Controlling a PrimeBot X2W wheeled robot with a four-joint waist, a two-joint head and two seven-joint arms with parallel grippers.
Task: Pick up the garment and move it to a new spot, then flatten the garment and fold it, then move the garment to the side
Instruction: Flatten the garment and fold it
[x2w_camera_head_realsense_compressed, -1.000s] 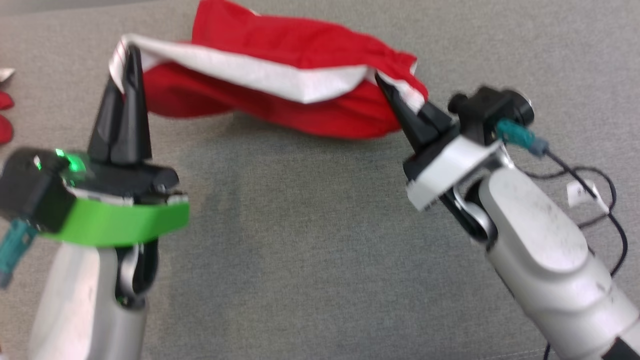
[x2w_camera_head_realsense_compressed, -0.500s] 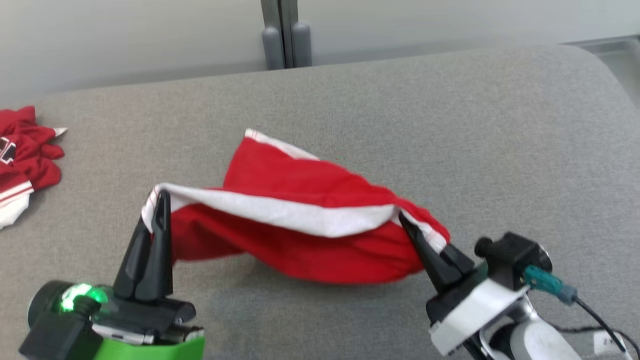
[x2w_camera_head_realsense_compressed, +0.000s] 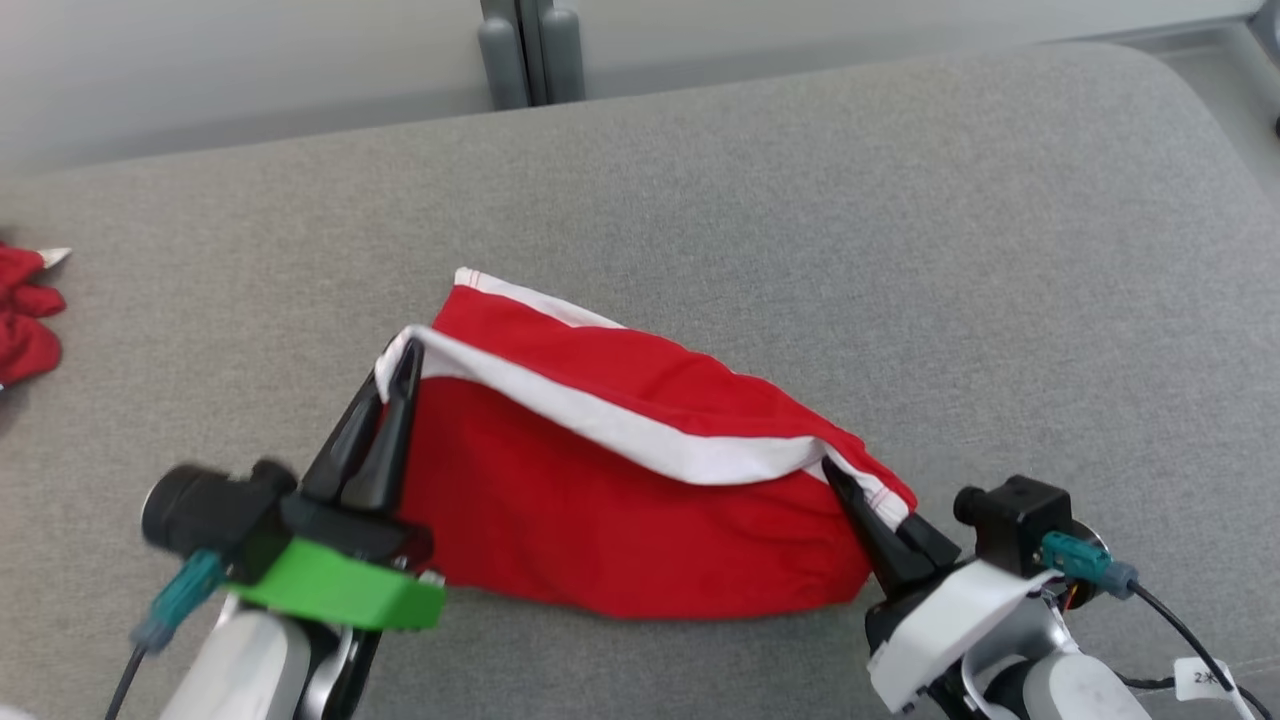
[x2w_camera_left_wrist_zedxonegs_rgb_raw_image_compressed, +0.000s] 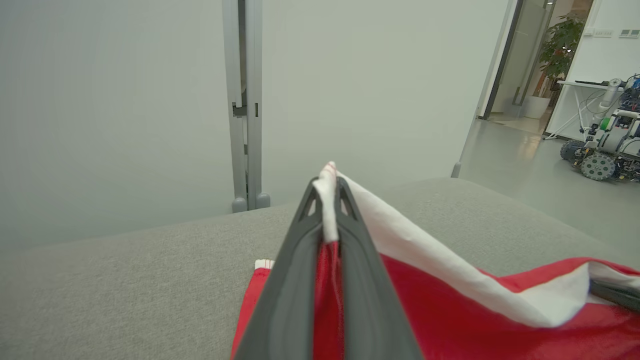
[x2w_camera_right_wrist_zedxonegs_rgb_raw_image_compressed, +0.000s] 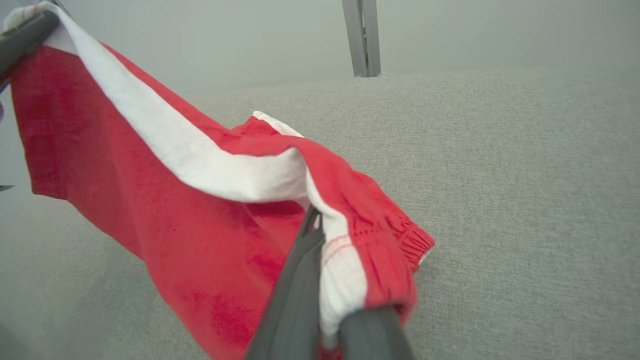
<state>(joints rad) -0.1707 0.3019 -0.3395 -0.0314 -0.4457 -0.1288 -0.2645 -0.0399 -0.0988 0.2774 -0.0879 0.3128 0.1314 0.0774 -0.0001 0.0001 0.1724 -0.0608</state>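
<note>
Red shorts (x2w_camera_head_realsense_compressed: 620, 500) with a white band and an elastic waist hang stretched between my two grippers over the grey cushion (x2w_camera_head_realsense_compressed: 800, 220). My left gripper (x2w_camera_head_realsense_compressed: 405, 352) is shut on the white band's left corner, seen close up in the left wrist view (x2w_camera_left_wrist_zedxonegs_rgb_raw_image_compressed: 329, 182). At the right end, my right gripper (x2w_camera_head_realsense_compressed: 832, 472) is shut on the gathered waist (x2w_camera_right_wrist_zedxonegs_rgb_raw_image_compressed: 320, 235). The shorts' lower edge rests on the cushion. A small part of the red jersey (x2w_camera_head_realsense_compressed: 25, 310) lies at the far left edge, its lettering out of view.
A grey post (x2w_camera_head_realsense_compressed: 520, 50) and a pale wall stand behind the cushion's far edge. The cushion's rounded right corner (x2w_camera_head_realsense_compressed: 1200, 90) drops to the floor. A cable with a white tag (x2w_camera_head_realsense_compressed: 1195, 680) trails by my right wrist. Another wheeled robot (x2w_camera_left_wrist_zedxonegs_rgb_raw_image_compressed: 607, 150) stands far off.
The head camera has tilted up and shifted. My left gripper has moved right, toward the right gripper, and the shorts now hang lower and flatter, with their bottom on the cushion.
</note>
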